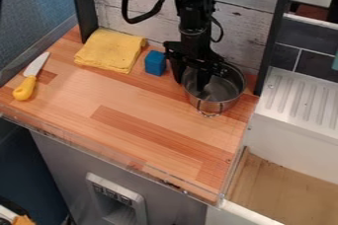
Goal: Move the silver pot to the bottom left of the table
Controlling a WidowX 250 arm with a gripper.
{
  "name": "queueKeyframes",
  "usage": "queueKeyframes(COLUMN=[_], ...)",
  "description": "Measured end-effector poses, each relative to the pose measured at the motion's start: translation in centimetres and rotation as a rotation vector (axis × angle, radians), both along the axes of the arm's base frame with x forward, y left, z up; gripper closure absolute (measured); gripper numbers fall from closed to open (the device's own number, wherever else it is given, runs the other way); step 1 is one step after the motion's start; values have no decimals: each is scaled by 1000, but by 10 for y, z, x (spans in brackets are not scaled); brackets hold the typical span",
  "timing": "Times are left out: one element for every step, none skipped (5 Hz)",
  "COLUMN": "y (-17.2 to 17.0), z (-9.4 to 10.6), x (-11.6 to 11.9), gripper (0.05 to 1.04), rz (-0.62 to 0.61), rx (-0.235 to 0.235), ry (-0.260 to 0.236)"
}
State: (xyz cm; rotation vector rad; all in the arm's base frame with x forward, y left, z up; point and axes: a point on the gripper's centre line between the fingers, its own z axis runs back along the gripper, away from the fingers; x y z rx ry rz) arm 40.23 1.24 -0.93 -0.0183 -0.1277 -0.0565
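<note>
The silver pot point(224, 104) stands upright at the back right of the counter point(142, 115), a wire handle at its front. The gripper point(190, 78) hangs down at the pot's left side, its jaws apart, one outside the wall and the other inside; I cannot tell whether they press on it. Just left of them sits a blue block point(155, 63), then a folded yellow cloth point(111, 51). A knife point(29, 78) with a yellow handle lies at the counter's left, its blade pointing toward the back.
</note>
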Motion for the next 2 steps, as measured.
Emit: queueKeyframes(y=[-1,-3], z=[0,-1], x=[0,-1], gripper=[746,943], rz=[-18,-26], rx=[-6,-14], ry=[-3,1])
